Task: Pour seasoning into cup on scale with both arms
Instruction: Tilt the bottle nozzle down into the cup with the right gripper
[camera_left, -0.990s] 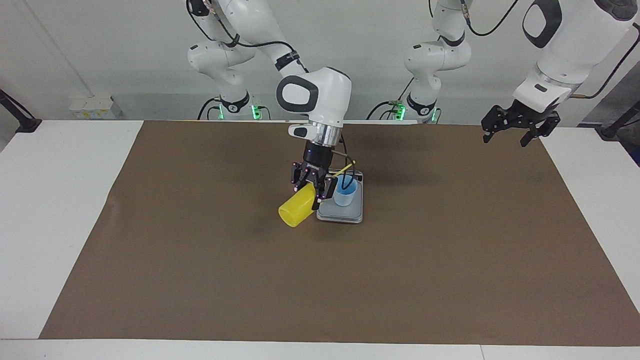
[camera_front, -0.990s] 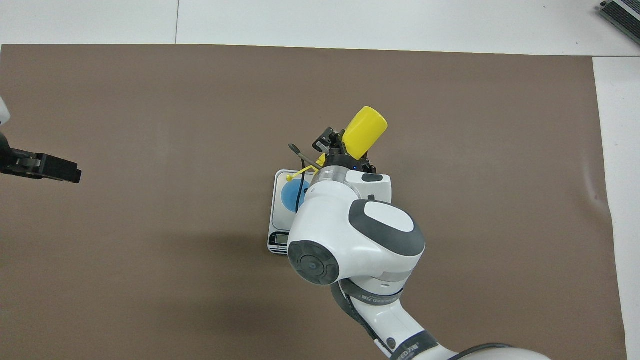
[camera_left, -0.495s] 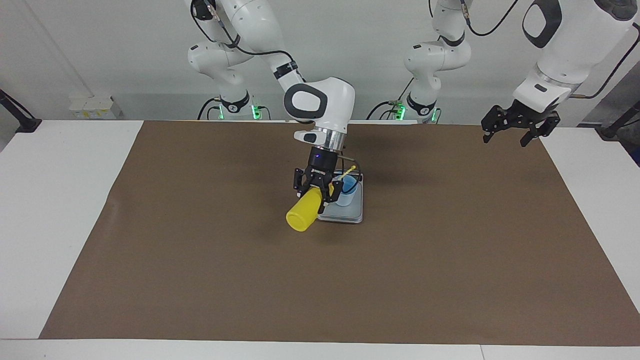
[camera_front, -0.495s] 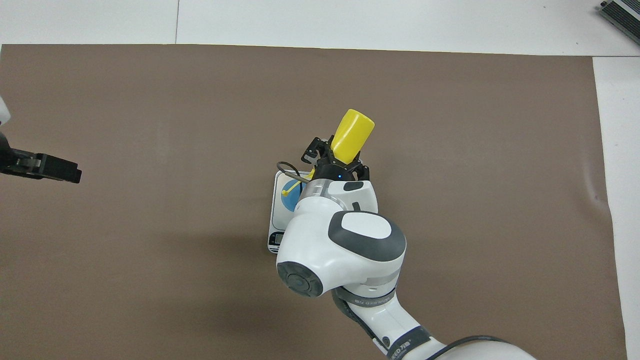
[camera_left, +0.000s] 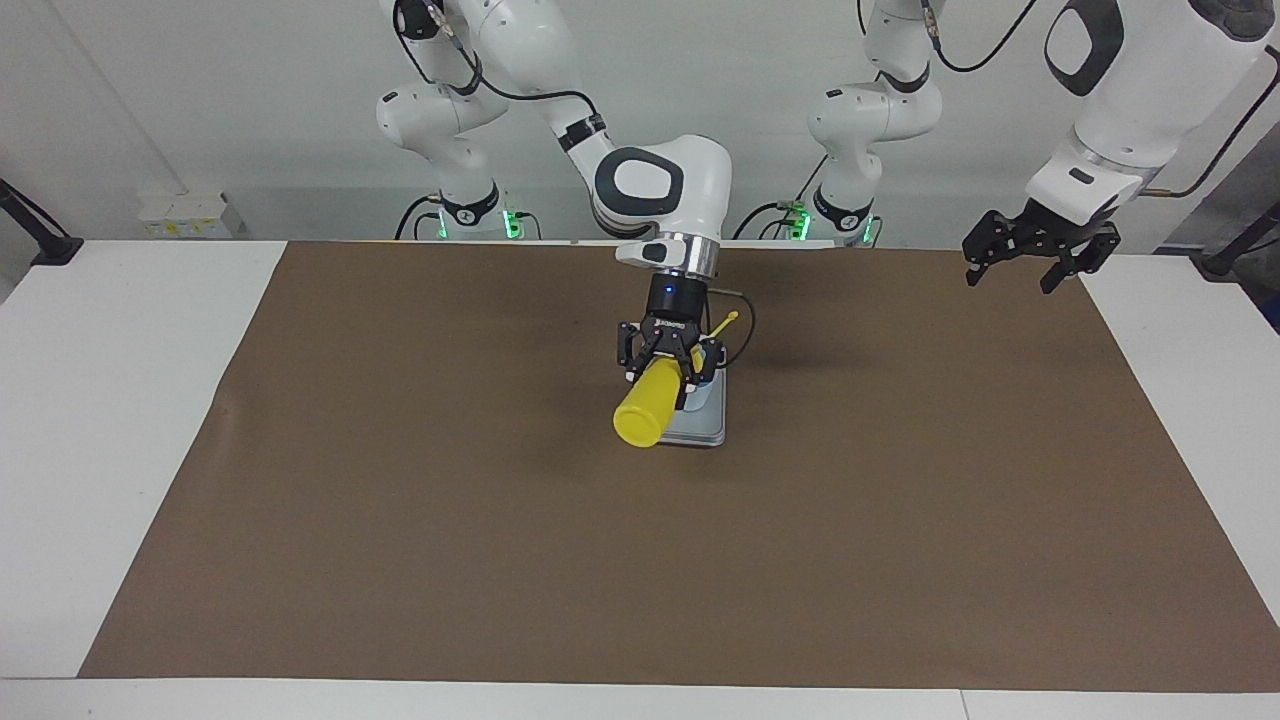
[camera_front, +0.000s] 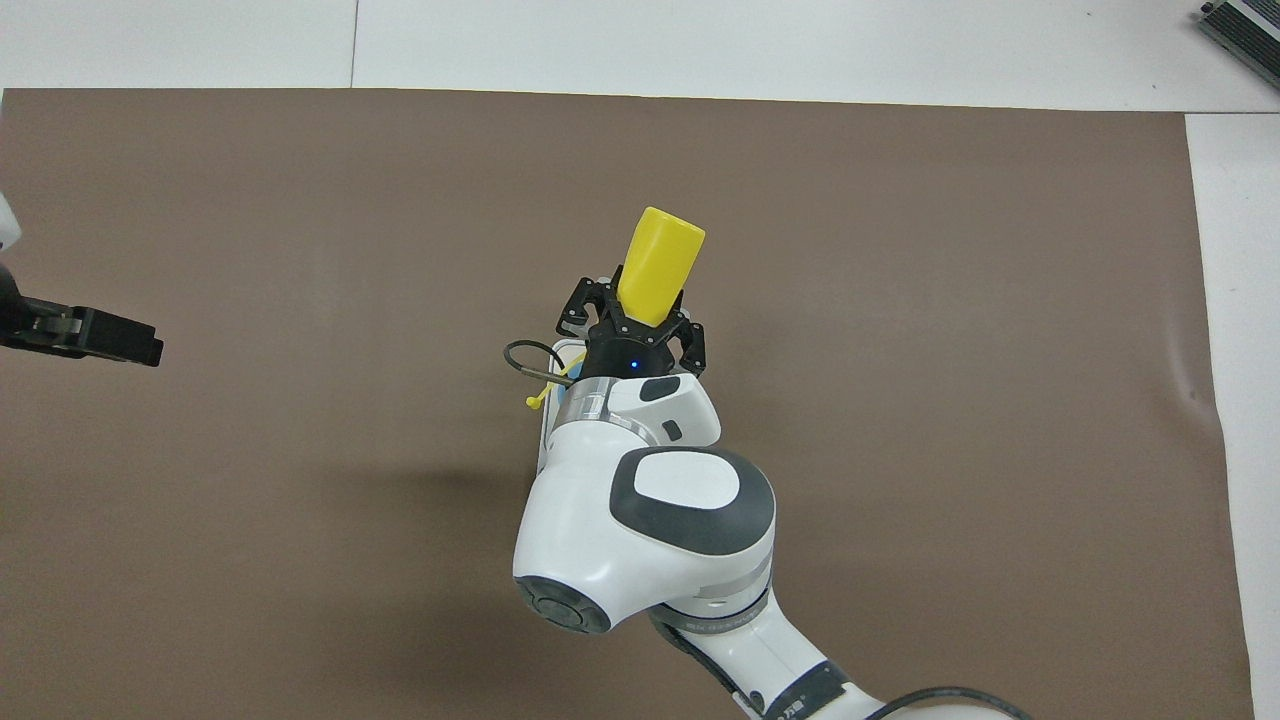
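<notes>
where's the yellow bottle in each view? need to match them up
Facing view: bottle at picture centre, tilted, base toward the camera, held by the right tool over the scale.
Overhead view: bottle just above centre, base pointing up-picture, gripped at its lower end by the same tool.
Shared landmark: the scale, mostly hidden by the right arm in the overhead view.

Setting: robotics lab bench. Evidence: two white jointed arms (camera_left: 640, 160) bolted at the table's 12 o'clock edge in the facing view, green status lights (camera_left: 512, 222) at their bases, black cables (camera_left: 520, 95) looped along them. White table (camera_left: 140, 400) covered by a plain brown mat (camera_left: 400, 520); bare white wall (camera_left: 200, 100) at 12 o'clock.
</notes>
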